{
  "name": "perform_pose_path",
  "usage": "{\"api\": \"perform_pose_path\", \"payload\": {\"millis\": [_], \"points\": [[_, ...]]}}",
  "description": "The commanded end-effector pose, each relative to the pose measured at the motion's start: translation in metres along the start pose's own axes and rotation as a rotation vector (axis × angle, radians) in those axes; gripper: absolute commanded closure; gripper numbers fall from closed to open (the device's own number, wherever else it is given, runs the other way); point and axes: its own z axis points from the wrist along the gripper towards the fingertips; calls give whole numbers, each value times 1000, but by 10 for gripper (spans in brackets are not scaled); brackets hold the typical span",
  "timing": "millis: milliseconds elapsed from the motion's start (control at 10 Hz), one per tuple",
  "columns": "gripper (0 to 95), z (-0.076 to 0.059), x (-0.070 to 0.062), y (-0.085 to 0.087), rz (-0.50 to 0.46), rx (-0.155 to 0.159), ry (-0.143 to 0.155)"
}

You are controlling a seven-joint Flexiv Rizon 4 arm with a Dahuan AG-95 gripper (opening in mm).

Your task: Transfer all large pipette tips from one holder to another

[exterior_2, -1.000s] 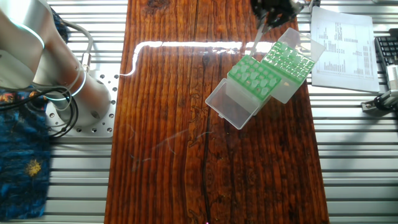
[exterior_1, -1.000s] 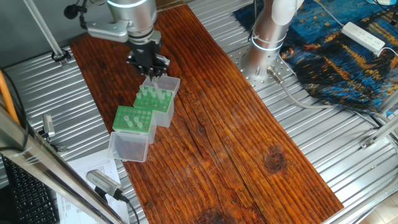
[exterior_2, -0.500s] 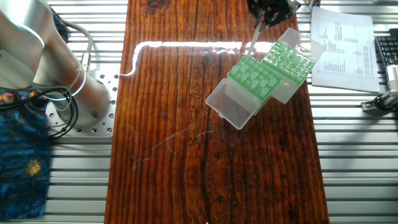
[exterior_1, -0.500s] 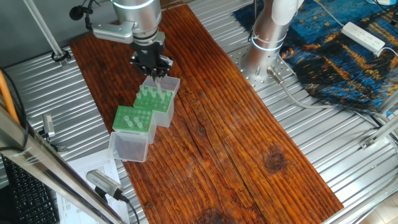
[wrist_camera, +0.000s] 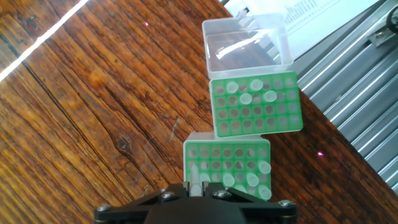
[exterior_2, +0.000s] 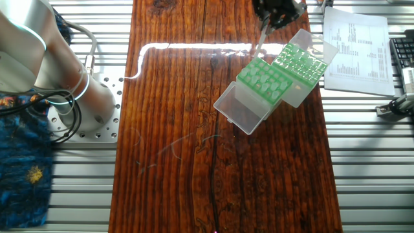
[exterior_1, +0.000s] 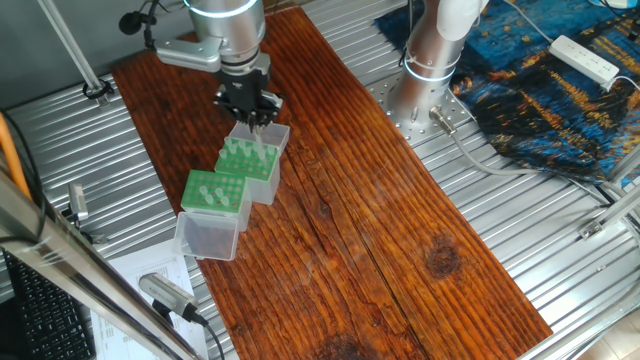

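Note:
My gripper (exterior_1: 250, 114) (exterior_2: 267, 18) (wrist_camera: 196, 186) is shut on one large pipette tip (wrist_camera: 196, 176) (exterior_2: 259, 43), a pale cone hanging point-down. It hovers over the end of the nearer green holder (exterior_1: 249, 160) (exterior_2: 271, 79) (wrist_camera: 226, 165), which has several tips (wrist_camera: 252, 180) standing in it. The second green holder (exterior_1: 213, 191) (exterior_2: 299, 61) (wrist_camera: 254, 104) lies side by side with the first. It also carries several tips (wrist_camera: 256, 84), clustered near its far edge. The held tip touches neither holder.
A clear lid (exterior_1: 208, 235) (wrist_camera: 245, 45) hangs off the second holder at the board's edge. Another clear lid (exterior_2: 242, 107) (exterior_1: 266, 133) sits beyond the first holder. Printed paper (exterior_2: 356, 45) lies on the metal table beside them. The arm's base (exterior_1: 425, 70) stands across the wooden board (exterior_1: 380, 220).
The gripper has drifted a little sideways with the tip, toward the board's middle and away from the paper. It has stayed shut, and neither holder has moved.

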Motion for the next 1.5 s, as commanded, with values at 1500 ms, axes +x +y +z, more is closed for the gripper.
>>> {"api": "perform_pose_path", "payload": {"millis": [1500], "points": [[760, 27, -15, -34, -29, 40, 0]]}}
